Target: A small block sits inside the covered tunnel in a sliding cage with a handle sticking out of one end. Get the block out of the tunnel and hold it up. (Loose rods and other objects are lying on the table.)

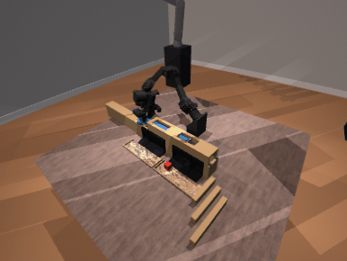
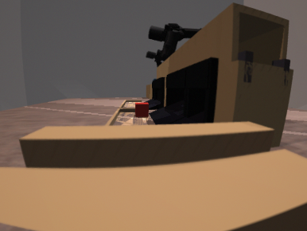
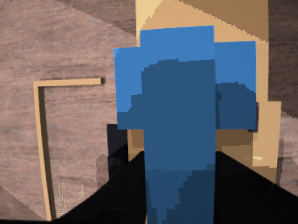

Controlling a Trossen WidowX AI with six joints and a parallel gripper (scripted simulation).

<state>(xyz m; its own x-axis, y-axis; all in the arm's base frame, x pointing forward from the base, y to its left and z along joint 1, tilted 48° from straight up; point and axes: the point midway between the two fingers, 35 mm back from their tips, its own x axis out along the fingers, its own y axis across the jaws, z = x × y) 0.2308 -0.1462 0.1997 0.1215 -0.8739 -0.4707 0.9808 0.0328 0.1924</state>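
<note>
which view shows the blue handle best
The wrist view: the blue handle fills its middle, with its crosspiece in plain sight. The top view shows only a small blue bit under the tool; the exterior view doesn't show it.

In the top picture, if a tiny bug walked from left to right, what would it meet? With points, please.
Long wooden bar [image 1: 119,112] [image 2: 149,91] [image 3: 242,15] → gripper [image 1: 143,119] [image 2: 158,61] [image 3: 180,160] → red block [image 1: 167,165] [image 2: 141,110] → loose sticks [image 1: 206,204] [image 2: 151,191] → black thing [image 1: 345,130] at the picture's edge.

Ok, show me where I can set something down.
Room: outside the tray's long rim, opposite the tunnel; beyond the loose rods, away from the tray.
Crowded: between tray and rods; around the claw gripping the blue piece.
</note>
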